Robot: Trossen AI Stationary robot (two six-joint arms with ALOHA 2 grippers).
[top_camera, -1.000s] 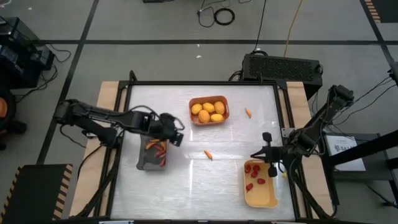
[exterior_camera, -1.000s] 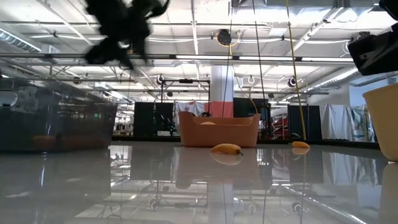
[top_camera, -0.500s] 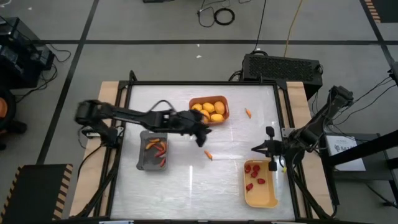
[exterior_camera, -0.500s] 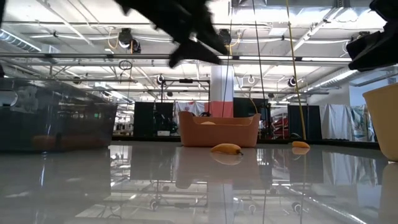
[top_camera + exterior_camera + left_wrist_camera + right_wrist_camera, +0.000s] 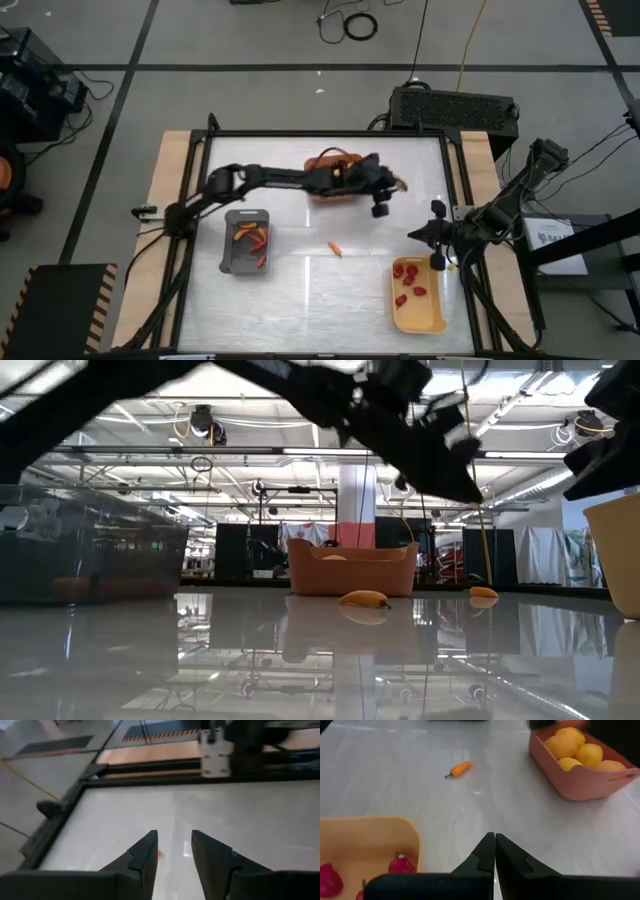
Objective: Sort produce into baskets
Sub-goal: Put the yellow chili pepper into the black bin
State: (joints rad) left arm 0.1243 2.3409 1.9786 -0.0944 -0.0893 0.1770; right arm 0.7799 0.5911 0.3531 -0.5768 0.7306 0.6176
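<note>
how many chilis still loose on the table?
2: one orange chili mid-table between the grey basket and yellow basket; one just right of the left hand. None look hidden.

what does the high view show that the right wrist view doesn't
Only the high view shows the dark grey basket with chili pieces, the left hand reaching past the orange basket, open and empty, and a second orange chili near the table's far edge.
Only the right wrist view shows the right hand shut and empty, and the round yellow fruits clearly.
Both show the orange basket, the yellow basket with red berries, and the loose orange chili mid-table.
</note>
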